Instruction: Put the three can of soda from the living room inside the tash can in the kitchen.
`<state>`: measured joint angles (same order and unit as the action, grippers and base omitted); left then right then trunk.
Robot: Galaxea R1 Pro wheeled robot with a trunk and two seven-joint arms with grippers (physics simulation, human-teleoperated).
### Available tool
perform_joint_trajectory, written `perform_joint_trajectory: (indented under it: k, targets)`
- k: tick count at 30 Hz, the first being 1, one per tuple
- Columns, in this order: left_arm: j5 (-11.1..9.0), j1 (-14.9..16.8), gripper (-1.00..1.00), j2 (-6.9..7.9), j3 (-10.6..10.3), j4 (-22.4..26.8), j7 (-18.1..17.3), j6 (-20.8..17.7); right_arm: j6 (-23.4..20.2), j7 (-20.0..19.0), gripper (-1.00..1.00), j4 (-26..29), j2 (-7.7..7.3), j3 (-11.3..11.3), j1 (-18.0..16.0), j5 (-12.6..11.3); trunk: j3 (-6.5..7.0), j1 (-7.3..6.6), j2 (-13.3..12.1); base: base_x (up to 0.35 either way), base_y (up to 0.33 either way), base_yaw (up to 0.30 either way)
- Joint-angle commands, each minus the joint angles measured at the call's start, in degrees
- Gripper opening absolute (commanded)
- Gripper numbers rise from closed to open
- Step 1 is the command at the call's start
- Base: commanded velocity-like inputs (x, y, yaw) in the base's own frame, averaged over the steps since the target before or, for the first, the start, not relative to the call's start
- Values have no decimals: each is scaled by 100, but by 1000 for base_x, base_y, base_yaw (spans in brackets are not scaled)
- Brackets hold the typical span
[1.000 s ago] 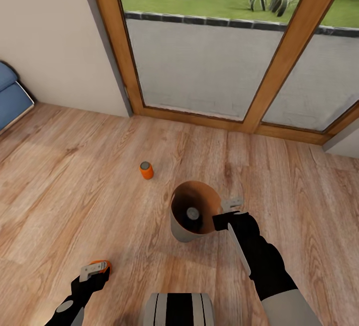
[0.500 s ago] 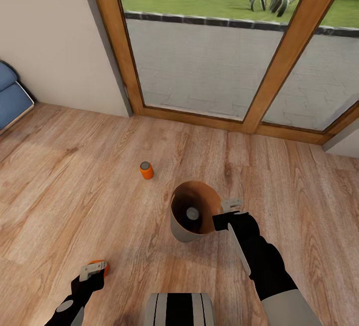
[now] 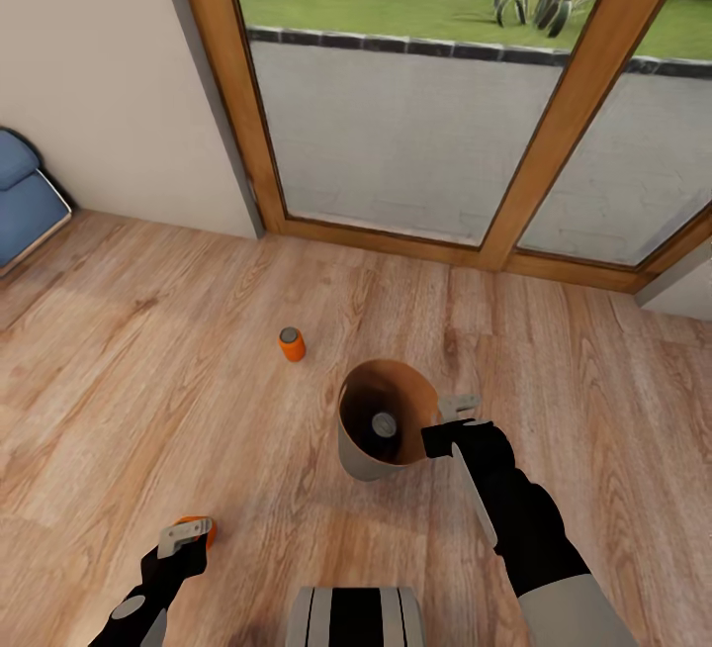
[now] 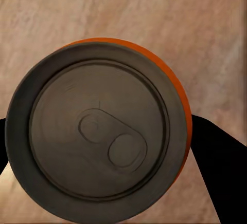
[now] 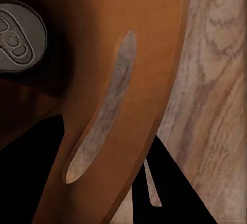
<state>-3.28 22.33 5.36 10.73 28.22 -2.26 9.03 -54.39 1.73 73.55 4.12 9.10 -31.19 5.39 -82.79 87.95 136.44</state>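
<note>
The pale grey trash can (image 3: 358, 457) with its brown-orange inside (image 5: 154, 39) is held just above the reddish wood floor in front of me. My right gripper (image 3: 451, 414) is shut on its near right rim. Inside it stands a soda can (image 3: 384, 423) (image 5: 14, 36); only its silvery top shows. One orange soda can (image 3: 291, 342) stands alone on the floor, left of and beyond the bin. At the lower left my left gripper (image 3: 186, 535) is shut on the other orange soda can (image 3: 205, 527) (image 4: 98, 136), its dark fingers against both sides.
Wood-framed glass garden doors (image 3: 247, 123) span the back, with a white wall (image 3: 89, 73) to their left. A blue sofa corner (image 3: 22, 194) shows at the left edge. My own base (image 3: 354, 615) sits at the bottom centre. Open wood floor lies all around.
The picture has tilted up slightly. My left gripper has shifted a little to the left around the orange can. The right gripper and the bin have kept still.
</note>
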Motion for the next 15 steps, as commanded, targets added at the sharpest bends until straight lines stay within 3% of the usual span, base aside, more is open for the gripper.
perform_joint_trajectory:
  k: [1,15]
  targets:
    - [3,0,-100,0,-1,-1,6,1,7,-50,-100,1,1,3,-1,-82,19,-23,-42,0,0,0]
    - [3,0,-100,0,-1,-1,6,2,7,-50,-100,1,1,-2,-1,-82,294,-330,-603,0,0,0]
